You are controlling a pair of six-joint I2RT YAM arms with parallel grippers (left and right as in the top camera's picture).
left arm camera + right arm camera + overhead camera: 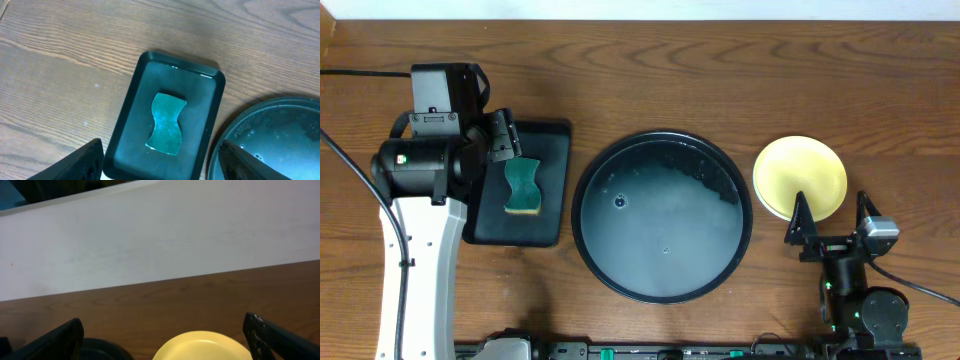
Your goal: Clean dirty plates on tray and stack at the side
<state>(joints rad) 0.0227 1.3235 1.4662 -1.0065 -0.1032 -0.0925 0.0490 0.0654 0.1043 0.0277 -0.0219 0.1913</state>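
Observation:
The large round black tray (662,215) sits mid-table, wet, with no plate on it; its rim also shows in the left wrist view (270,135). A pale yellow plate (800,178) lies on the table to its right and also shows in the right wrist view (200,347). A thin pale rim shows under the plate's lower left edge. No mint-blue plate is plainly visible. My right gripper (830,215) (162,345) is open and empty at the yellow plate's near edge. My left gripper (505,140) (160,165) is open and empty above the small rectangular tray.
A small rectangular black tray (552,150) (210,80) left of the round tray holds a green sponge (523,186) (166,122). A black cable (350,72) runs along the far left. A white wall (160,240) borders the table's far edge.

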